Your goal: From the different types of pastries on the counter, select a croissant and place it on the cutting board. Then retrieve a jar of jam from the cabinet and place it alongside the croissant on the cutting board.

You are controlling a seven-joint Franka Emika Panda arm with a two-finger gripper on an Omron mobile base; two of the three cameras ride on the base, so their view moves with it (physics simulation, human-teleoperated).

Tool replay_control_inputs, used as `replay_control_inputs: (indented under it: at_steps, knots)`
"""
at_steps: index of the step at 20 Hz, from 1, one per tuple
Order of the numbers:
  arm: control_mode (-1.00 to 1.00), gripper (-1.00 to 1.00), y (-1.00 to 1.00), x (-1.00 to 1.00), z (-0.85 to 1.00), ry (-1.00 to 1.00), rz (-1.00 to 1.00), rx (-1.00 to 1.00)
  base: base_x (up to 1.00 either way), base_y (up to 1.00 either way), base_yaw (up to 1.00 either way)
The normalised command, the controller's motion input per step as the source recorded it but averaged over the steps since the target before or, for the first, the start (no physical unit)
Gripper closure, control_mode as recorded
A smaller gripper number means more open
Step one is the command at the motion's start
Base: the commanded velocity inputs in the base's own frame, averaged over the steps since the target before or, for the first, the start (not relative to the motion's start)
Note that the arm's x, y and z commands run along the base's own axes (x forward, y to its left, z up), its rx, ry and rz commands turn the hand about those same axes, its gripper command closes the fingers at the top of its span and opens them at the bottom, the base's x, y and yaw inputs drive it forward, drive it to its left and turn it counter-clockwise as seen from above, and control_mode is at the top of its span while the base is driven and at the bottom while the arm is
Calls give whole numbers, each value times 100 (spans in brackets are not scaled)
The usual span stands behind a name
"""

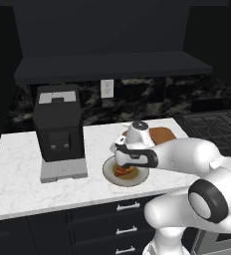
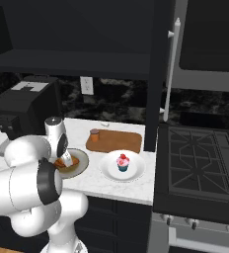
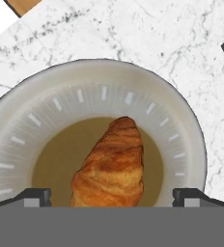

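The gripper (image 3: 112,195) hangs over the plate (image 3: 32,101) with its jaws spread wide and nothing between them; the two fingertips (image 3: 34,197) stand either side of the croissant (image 3: 111,164), neither touching it. The croissant lies in the plate's darker centre, its pointed end away from the hand. From the base cameras the hand sits low over the plate (image 2: 82,160), which rests on the counter (image 1: 18,169) near its front edge.

The step in hand appears to be the pick. To do it well, I would bring the hand straight down so the fingers straddle the thick middle of the pastry, not the tapering tip, and stop short of the plate. The jaws already line up across its narrow width, so no twist seems needed. Close gently, since a crescent can roll or slip sideways under an off-centre squeeze, then lift clear of the raised rim before moving sideways.

The board (image 2: 117,142) lies just behind the plate, towards the wall, with the jar (image 2: 94,135) standing near its left edge. The cupcake (image 2: 122,162) sits on a second plate beside the first, on the stove side.
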Motion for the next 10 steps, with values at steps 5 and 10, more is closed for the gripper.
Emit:
replay_control_inputs:
  at_steps: [5,10]
  knots:
    - [-100,-100,-1,-7,-1,0,0,0,0,0,0]
    - [-100,-100,-3,-13,-7,0,0,0,0,0,0]
